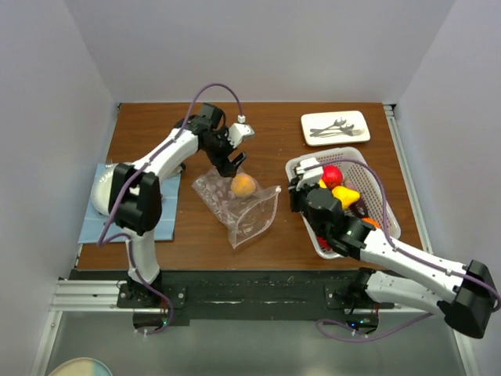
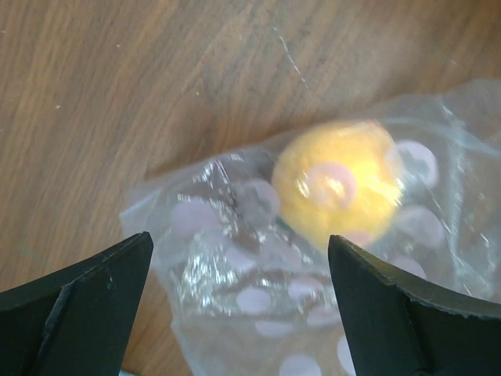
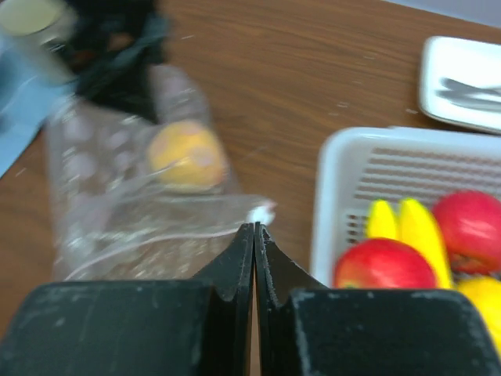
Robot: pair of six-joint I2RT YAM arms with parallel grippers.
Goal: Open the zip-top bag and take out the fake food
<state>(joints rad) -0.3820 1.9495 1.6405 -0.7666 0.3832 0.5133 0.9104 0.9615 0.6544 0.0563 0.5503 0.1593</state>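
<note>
A clear zip-top bag (image 1: 239, 205) (image 2: 258, 298) (image 3: 117, 204) lies crumpled on the middle of the wooden worktop (image 1: 156, 125), with one orange ball (image 1: 243, 185) (image 2: 338, 192) (image 3: 186, 155) inside it near its far end. The left hand (image 1: 231, 160) (image 2: 239, 243) hangs over that far end with its fingers spread wide. In the left wrist view the crinkled plastic and the ball sit between and beyond the two black fingers; whether they touch the plastic cannot be told.

The right hand (image 1: 293, 189) (image 3: 255, 227) is held high near the bag's right corner with its fingers pressed together, the tips clear of the bag. No plastic is caught between them.

Just right of the bag stands a white perforated basket (image 1: 313, 227) (image 3: 329, 180) holding more plastic fruit, among it a red apple (image 1: 333, 174) (image 3: 383, 266) and a yellow banana (image 1: 345, 196) (image 3: 419, 231). Part of the right arm covers the basket's near side.

Farther back on the right, a white tray (image 1: 313, 121) (image 3: 438, 86) carries metal cutlery (image 1: 333, 128). At the worktop's left edge a blue cloth (image 1: 98, 215) lies flat under the left arm.
</note>
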